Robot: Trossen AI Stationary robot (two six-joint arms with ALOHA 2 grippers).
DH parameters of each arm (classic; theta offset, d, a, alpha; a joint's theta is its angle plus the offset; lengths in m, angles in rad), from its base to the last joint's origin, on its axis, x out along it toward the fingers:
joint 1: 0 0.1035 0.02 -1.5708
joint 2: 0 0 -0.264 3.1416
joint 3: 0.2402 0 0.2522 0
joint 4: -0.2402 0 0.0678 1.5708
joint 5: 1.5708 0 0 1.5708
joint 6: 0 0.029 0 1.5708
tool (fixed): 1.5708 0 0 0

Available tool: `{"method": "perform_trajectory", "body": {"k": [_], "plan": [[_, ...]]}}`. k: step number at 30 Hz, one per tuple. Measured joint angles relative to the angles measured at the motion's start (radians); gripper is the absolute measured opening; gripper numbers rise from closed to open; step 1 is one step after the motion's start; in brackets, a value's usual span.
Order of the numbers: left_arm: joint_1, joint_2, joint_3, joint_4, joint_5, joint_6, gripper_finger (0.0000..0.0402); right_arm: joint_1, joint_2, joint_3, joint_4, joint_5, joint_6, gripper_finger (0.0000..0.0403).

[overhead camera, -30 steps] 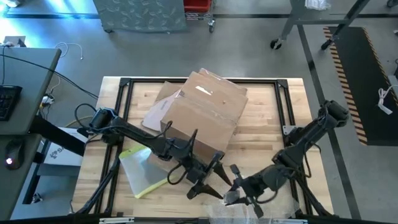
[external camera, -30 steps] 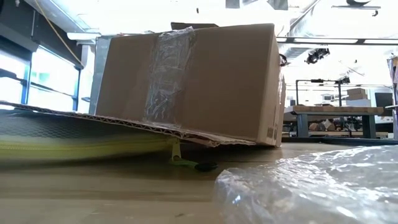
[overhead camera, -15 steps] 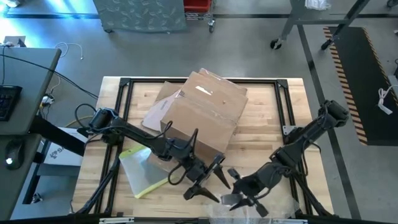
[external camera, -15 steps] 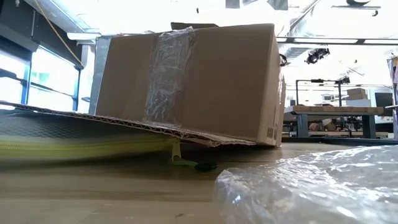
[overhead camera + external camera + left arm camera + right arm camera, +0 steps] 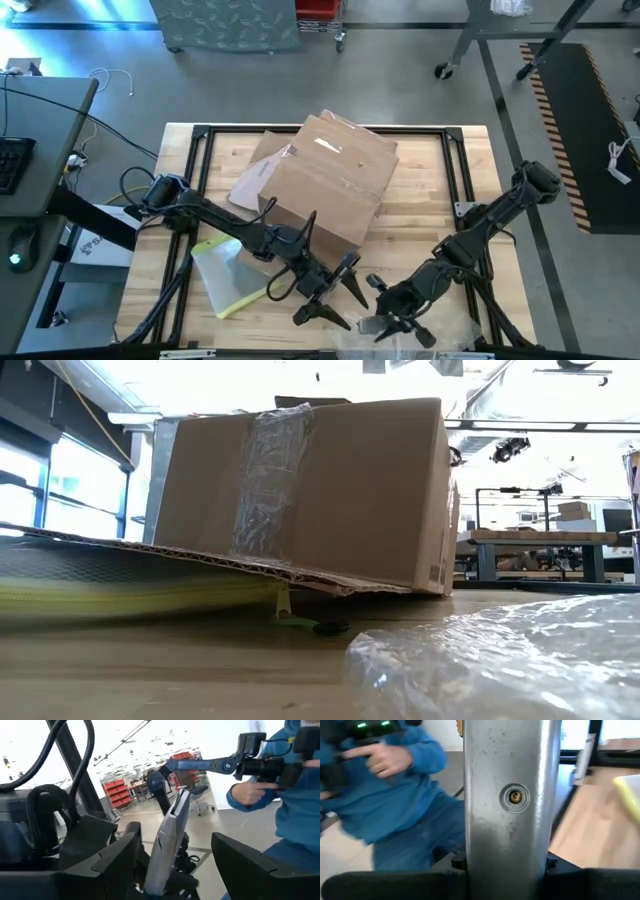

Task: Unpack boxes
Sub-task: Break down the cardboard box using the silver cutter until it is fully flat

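Observation:
The brown cardboard box stands on the table's middle; its taped side shows in the low view. One flap lies over the yellow-edged clear sleeve. Near the front edge, my right gripper is shut on a flat grey metal tool with a round screw in its face. My left gripper is open just to its left. In the left wrist view the tool shows edge-on between the left fingers, touching neither. My right gripper pinches the grey tool's lower end between its two fingers, one on each narrow edge, the broad face toward the wrist camera. The fingers come about level from the table's right. The tool sticks out past the fingers, clear of the table.
Crinkly clear plastic film lies at the near edge, below the right gripper. A black frame rings the table. A person in a blue top stands close beyond the near edge, holding a device.
My right gripper has turned at the wrist with the tool and swung a little toward the table's near edge, keeping its hold. My left gripper has rolled slightly in place and stays open. The box has not moved.

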Motion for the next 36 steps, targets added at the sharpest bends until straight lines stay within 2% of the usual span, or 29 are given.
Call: {"method": "perform_trajectory", "body": {"k": [6,10,14,19,23,27,34,36], "plan": [[-0.017,0.0,0.0,0.003,0.059,-0.077,0.0241,-0.036,0.047,0.002,0.04,-0.137,-0.026,0.0076],[-0.031,0.0,0.0,-0.006,0.044,-0.064,0.0241,-0.077,0.109,0.002,0.152,-0.232,-0.068,0.0076],[-0.046,0.0,0.0,-0.026,0.032,-0.055,0.0241,-0.116,0.15,0.002,0.2,-0.252,-0.112,0.0076],[-0.077,0.001,-0.001,-0.064,-0.124,-0.019,0.0241,-0.148,0.157,0.001,0.224,-0.254,-0.141,0.0076],[-0.09,0.001,-0.001,-0.057,-0.169,0.02,0.0235,-0.155,0.158,0.001,0.223,-0.282,-0.161,0.0076],[-0.089,0.001,-0.001,-0.058,-0.169,0.039,0.0191,-0.155,0.158,0.001,0.226,-0.283,-0.167,0.0076],[-0.071,0.0,-0.001,-0.055,-0.116,0.055,0.0065,-0.149,0.158,0.001,0.227,-0.293,-0.153,0.0076],[-0.065,-0.001,-0.001,-0.056,-0.102,0.036,0.0057,-0.149,0.159,0.001,0.221,-0.293,-0.151,0.0077]]}}
